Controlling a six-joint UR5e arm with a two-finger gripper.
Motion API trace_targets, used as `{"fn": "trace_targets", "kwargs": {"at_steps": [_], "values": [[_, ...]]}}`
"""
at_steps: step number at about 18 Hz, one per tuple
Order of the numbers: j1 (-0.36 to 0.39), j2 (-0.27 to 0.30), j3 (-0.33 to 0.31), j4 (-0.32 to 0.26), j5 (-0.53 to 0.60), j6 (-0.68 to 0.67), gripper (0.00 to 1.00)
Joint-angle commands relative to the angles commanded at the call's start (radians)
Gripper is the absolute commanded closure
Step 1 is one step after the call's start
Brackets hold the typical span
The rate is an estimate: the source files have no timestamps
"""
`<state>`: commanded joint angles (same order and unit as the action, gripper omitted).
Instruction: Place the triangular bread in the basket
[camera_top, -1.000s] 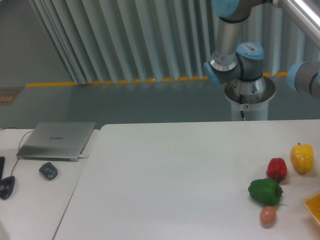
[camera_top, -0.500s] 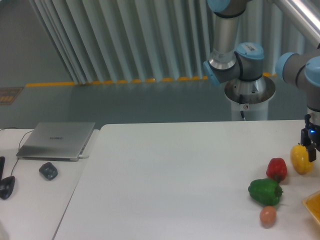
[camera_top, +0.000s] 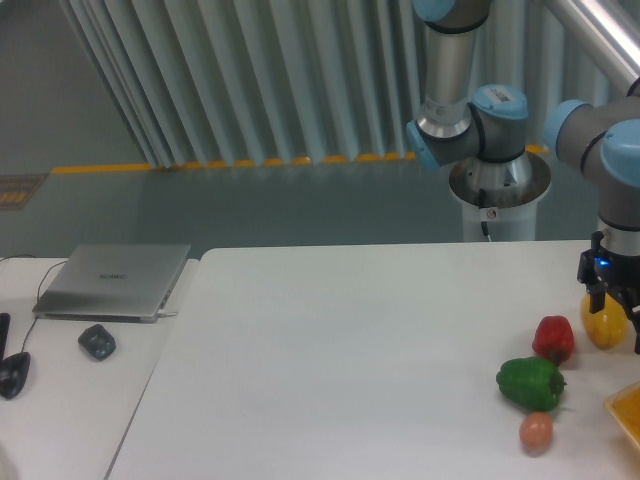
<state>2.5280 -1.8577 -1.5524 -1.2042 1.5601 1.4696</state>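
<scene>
The triangular bread does not show in the camera view. Only a corner of the yellow-orange basket (camera_top: 626, 409) shows, at the right edge. My gripper (camera_top: 614, 320) hangs high above the table at the far right, in front of the yellow bell pepper (camera_top: 603, 323). Its jaws look open and hold nothing; one dark finger (camera_top: 592, 297) shows left of the pepper, the other is at the frame's edge.
A red pepper (camera_top: 554, 338), a green pepper (camera_top: 531, 383) and a small brownish-orange egg-shaped item (camera_top: 536, 431) lie left of the basket. A closed laptop (camera_top: 113, 281), a mouse (camera_top: 97, 341) and another dark device (camera_top: 12, 374) sit on the left side table.
The arm has swung in from the right; the gripper, out of view a second ago, now hangs further left over the yellow pepper.
</scene>
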Motion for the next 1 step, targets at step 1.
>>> {"fn": "trace_targets", "kwargs": {"at_steps": [1], "values": [[-0.008,0.000,0.000,0.000,-0.002,0.000,0.00]]}}
